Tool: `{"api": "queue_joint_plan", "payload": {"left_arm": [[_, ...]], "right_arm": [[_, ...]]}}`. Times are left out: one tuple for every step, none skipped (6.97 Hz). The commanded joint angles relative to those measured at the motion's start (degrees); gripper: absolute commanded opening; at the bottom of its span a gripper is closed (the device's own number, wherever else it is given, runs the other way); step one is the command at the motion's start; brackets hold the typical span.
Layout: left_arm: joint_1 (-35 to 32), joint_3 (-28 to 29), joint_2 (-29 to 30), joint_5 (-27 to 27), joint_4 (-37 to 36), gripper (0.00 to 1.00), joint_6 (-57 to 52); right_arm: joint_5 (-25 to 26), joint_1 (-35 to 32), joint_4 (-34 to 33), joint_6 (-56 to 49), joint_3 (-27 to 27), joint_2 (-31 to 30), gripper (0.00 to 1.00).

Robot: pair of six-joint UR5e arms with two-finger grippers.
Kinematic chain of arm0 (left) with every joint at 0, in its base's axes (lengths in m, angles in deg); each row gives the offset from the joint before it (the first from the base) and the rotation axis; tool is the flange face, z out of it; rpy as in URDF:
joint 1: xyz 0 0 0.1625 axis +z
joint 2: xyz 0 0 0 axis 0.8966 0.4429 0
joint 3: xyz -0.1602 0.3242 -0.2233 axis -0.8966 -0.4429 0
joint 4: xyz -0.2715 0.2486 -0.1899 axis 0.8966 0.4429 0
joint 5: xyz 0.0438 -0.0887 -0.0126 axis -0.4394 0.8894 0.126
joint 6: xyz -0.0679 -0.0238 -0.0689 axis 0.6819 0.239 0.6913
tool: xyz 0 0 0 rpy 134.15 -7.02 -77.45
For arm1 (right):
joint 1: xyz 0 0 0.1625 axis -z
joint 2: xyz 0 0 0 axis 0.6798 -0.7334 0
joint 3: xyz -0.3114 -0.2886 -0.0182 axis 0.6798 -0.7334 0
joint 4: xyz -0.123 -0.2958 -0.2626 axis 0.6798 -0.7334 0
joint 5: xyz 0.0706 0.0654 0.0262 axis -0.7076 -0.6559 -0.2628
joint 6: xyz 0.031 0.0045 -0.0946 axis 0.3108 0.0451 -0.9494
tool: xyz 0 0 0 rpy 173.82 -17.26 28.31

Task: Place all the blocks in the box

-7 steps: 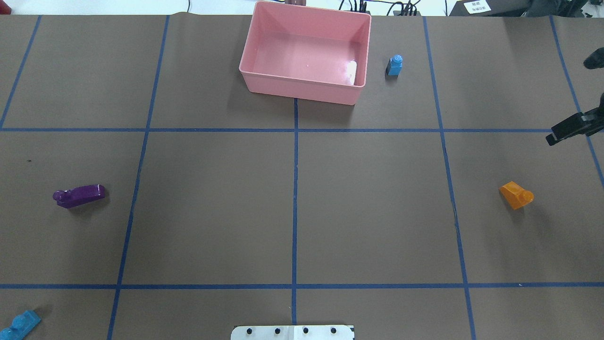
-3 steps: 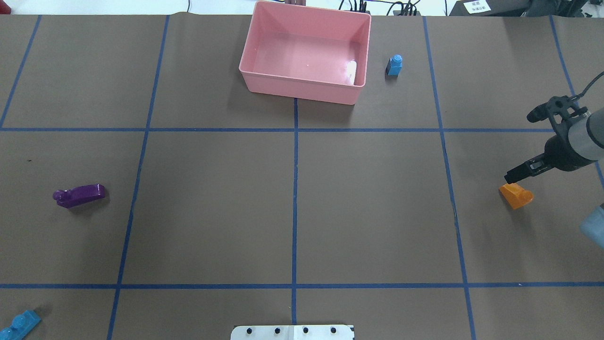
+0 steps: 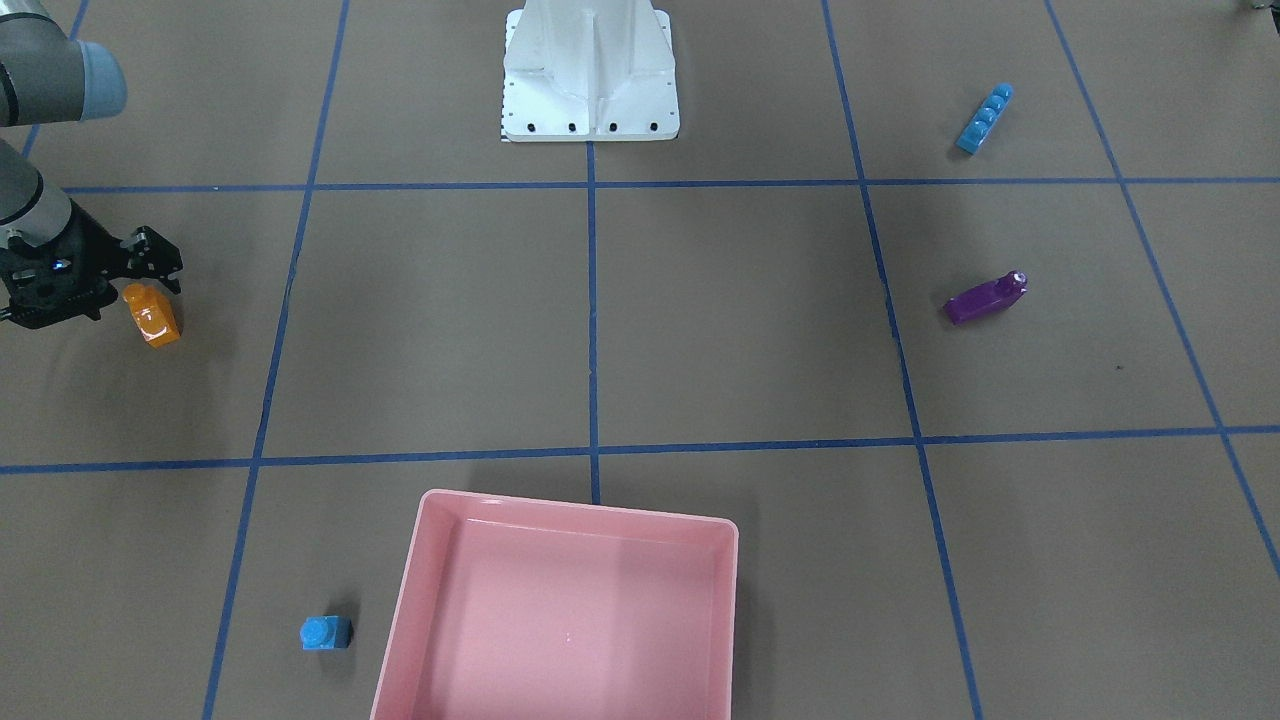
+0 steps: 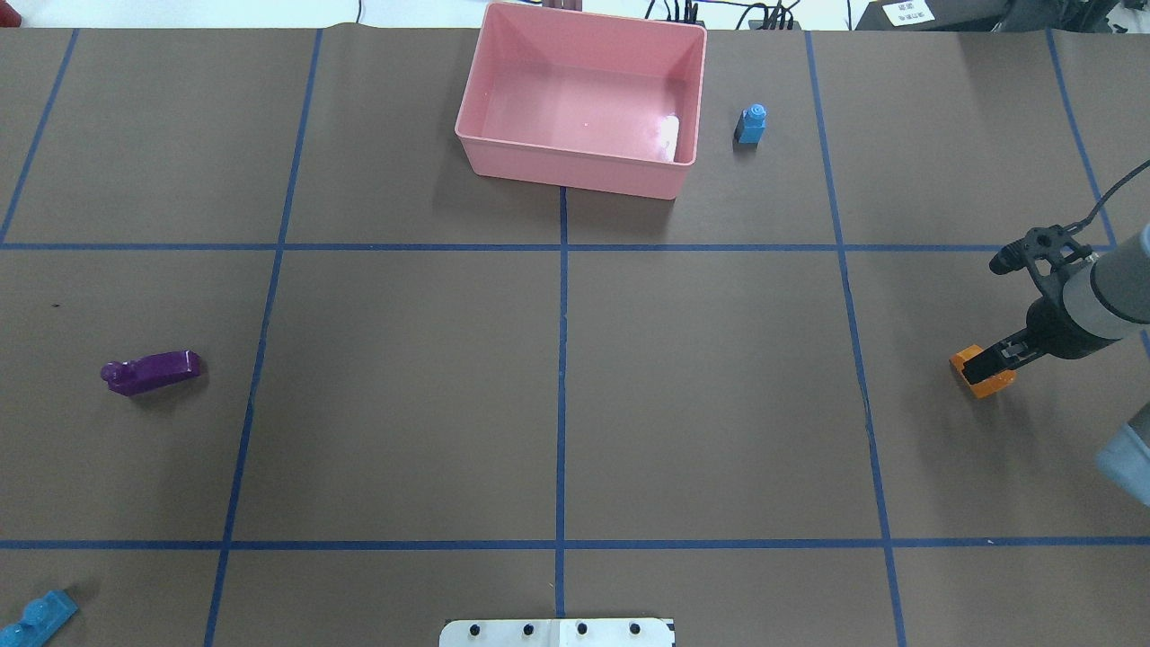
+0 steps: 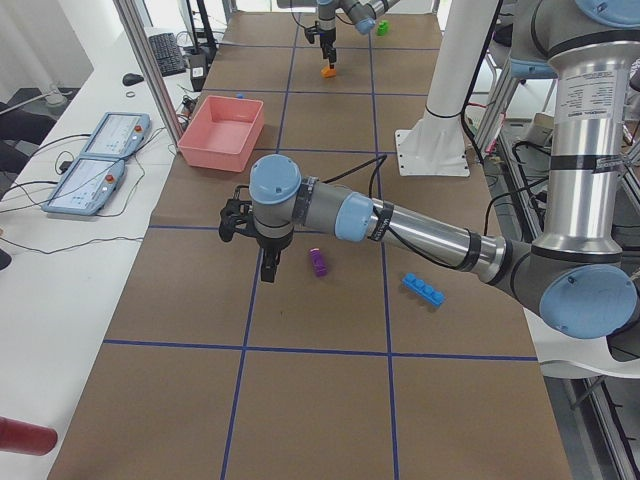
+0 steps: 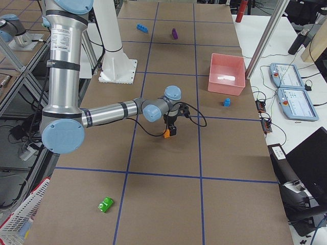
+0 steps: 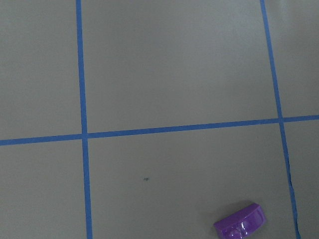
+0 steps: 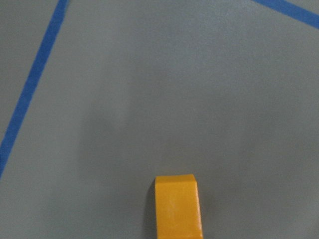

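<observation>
The orange sloped brick (image 4: 988,381) lies at the table's right. My right gripper (image 4: 986,367) is low over it and looks open; the brick shows at the bottom of the right wrist view (image 8: 178,205). The pink box (image 4: 575,166) stands empty at the far middle, with the small blue cube (image 4: 751,124) to its right. The purple brick (image 4: 150,371) and the long blue bar (image 4: 36,618) lie at the left. The green brick (image 6: 106,205) lies past the orange one. My left gripper (image 5: 268,265) hangs near the purple brick; I cannot tell whether it is open.
The white robot base (image 4: 557,632) sits at the near middle edge. Blue tape lines divide the brown table cover into squares. Two operator pendants (image 6: 291,87) and cables lie on the side table beyond the box.
My right gripper has come in from the right edge and moved down and nearer, from beside the orange brick to right over it. The bricks and the box have not moved.
</observation>
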Motion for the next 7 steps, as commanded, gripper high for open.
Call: {"api": "queue_joint_plan", "payload": {"left_arm": [[-0.05, -0.10, -0.26, 2.17, -0.04, 1.00, 0.01], [-0.05, -0.11, -0.26, 2.18, -0.04, 1.00, 0.01], [-0.05, -0.11, -0.09, 2.09, -0.22, 1.00, 0.10], [0.04, 0.07, 0.00, 2.09, -0.22, 1.00, 0.10], [0.04, -0.02, -0.09, 2.09, -0.04, 1.00, 0.01], [0.04, -0.10, -0.17, 2.18, 0.05, 1.00, -0.07], [0.04, -1.24, 0.70, 1.74, 0.05, 0.99, -0.07]], "right_arm": [[0.10, 0.56, 0.05, -0.87, -2.32, 0.52, 0.89], [-0.43, 0.73, -0.13, -0.87, -2.24, 0.52, 0.39], [-0.26, 1.34, -0.39, -0.78, -2.24, 0.43, 0.00], [0.44, 1.52, -0.39, -0.78, -1.98, 0.25, 0.00], [0.36, 1.44, -0.22, -0.78, -1.36, -0.01, 0.00], [-0.42, 1.17, -0.13, -0.78, -0.49, -0.10, 0.00], [-0.69, -0.05, -0.56, -0.17, 1.87, -0.36, 0.00]]}}
